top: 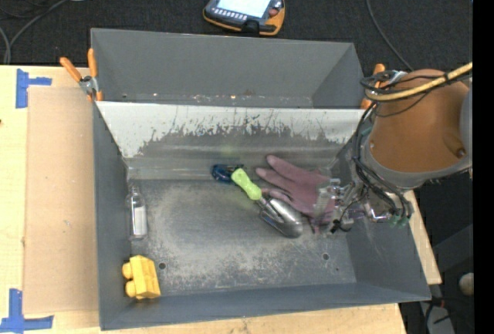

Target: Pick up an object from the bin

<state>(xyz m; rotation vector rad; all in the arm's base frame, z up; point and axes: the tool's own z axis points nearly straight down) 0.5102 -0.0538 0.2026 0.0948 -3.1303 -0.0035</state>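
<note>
My gripper (333, 210) hangs low at the right side of the bin, against the right edge of a mauve rubber glove (297, 180) that lies flat with its digits pointing left. Partly on the glove, just left of the gripper, lies a metal scoop (279, 218) with a light green handle and a blue end; the handle points up-left. Nothing is visibly held.
A small clear bottle (138, 214) lies by the left wall. A yellow toy block (140, 278) sits in the front left corner. The arm's orange cover and cables hang over the bin's right wall.
</note>
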